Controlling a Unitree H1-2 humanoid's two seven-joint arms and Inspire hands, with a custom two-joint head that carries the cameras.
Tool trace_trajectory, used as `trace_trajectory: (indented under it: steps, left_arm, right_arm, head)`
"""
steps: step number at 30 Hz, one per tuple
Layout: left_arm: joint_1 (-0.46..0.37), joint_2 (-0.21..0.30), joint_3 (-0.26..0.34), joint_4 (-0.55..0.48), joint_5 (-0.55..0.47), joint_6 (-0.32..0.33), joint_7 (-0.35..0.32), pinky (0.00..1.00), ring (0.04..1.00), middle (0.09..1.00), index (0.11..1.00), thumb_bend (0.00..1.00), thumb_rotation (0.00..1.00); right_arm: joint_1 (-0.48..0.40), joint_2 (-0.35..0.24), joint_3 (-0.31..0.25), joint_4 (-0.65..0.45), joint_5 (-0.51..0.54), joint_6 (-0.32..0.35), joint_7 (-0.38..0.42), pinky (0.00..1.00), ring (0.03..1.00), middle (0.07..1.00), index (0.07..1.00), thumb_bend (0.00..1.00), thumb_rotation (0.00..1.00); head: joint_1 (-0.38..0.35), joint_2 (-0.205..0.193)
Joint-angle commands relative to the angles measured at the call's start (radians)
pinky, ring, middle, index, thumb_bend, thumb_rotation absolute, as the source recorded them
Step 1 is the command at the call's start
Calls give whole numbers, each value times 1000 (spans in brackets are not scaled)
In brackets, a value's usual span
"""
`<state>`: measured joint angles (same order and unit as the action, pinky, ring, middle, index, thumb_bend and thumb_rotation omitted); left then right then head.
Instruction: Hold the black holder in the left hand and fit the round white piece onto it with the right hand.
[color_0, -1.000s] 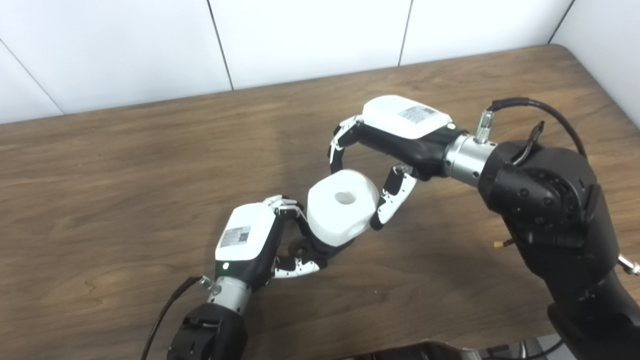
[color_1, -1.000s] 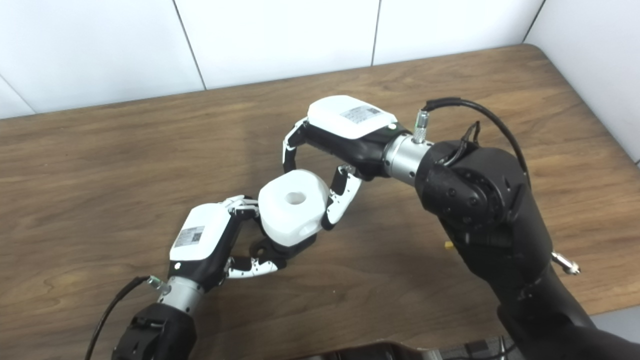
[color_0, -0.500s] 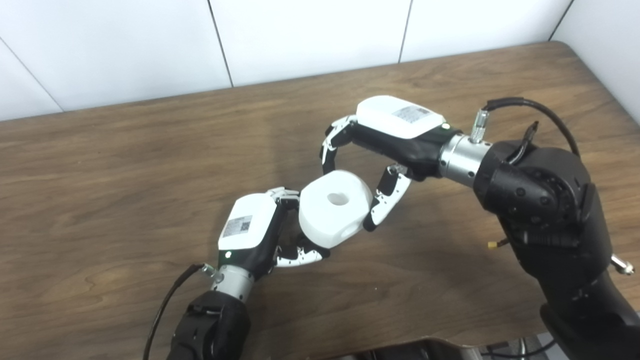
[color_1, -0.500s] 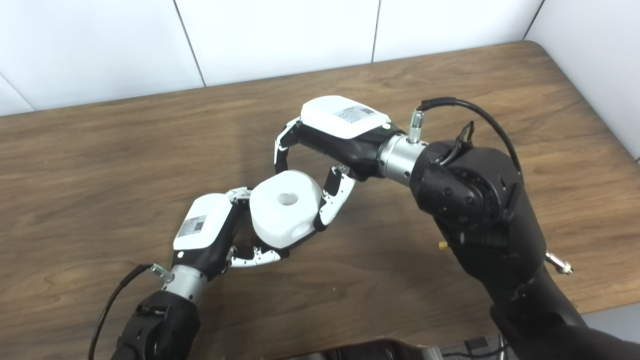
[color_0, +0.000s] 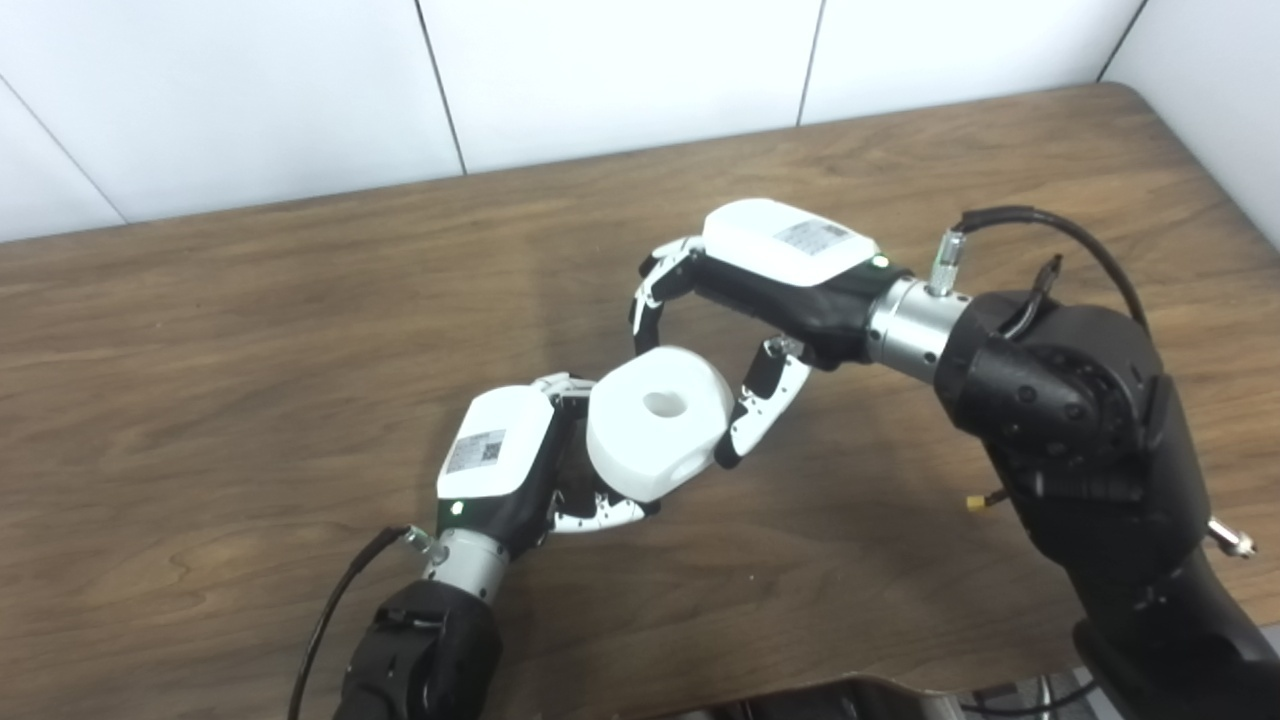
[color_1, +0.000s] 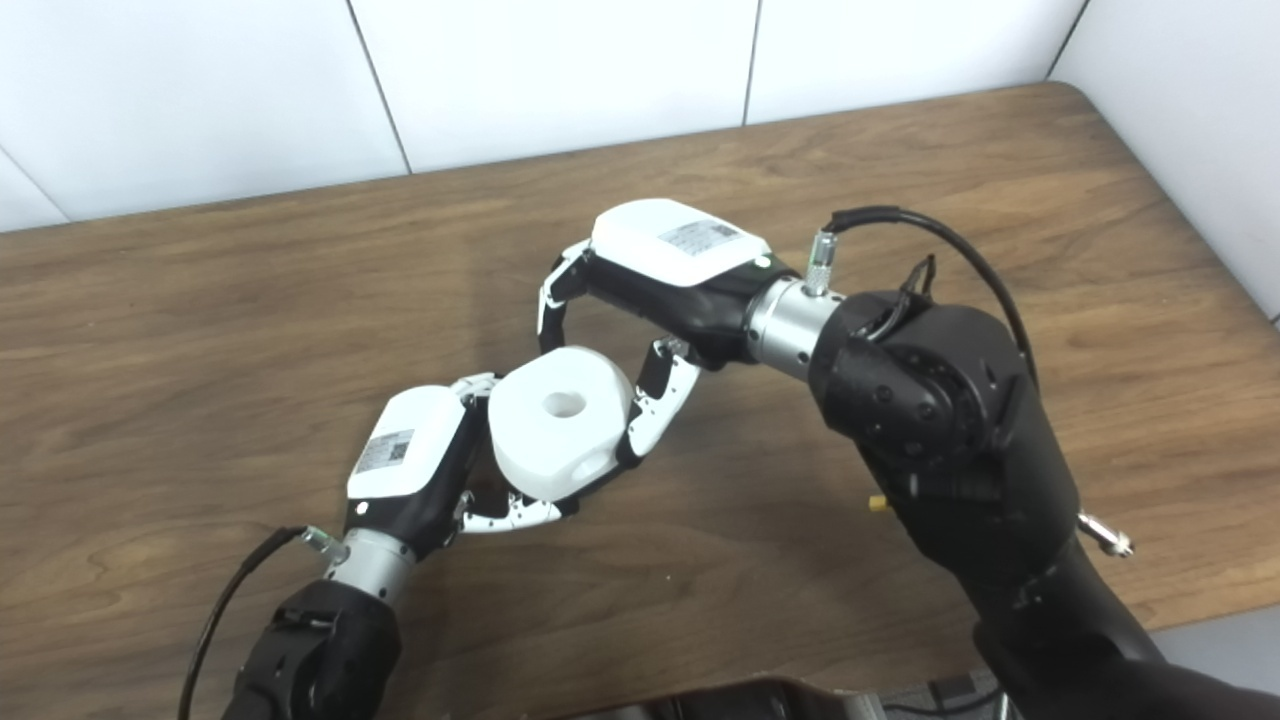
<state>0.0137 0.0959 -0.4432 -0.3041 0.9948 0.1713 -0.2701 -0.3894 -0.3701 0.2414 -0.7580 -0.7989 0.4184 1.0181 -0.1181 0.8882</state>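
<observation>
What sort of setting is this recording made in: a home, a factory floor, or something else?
Most likely a lab or test bench, not a home: a bare wooden table set against plain white wall panels, with nothing on it beyond the left hand and right hand holding the round white piece.

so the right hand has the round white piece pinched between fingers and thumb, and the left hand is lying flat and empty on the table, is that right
Not quite. The right hand does hold the round white piece between fingers and thumb, but the left hand is not empty or flat: in the left eye view its fingers are curled around the black holder, which is mostly hidden under the white piece.
</observation>
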Motion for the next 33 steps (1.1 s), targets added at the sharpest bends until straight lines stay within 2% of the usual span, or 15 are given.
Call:
trace_trajectory:
  steps: [1,33]
  left_arm:
    - [36,10,-21,43,2,49,-78,775,845,765,485,519,44]
    - [35,12,-29,16,6,59,-96,770,842,760,485,519,44]
  right_arm:
    - [-20,-1,0,-12,-10,-31,-43,780,863,731,480,526,141]
    - [13,-24,13,22,-20,-118,-102,769,860,730,481,526,138]
  head:
    - [-1,0]
    - [-7,22]
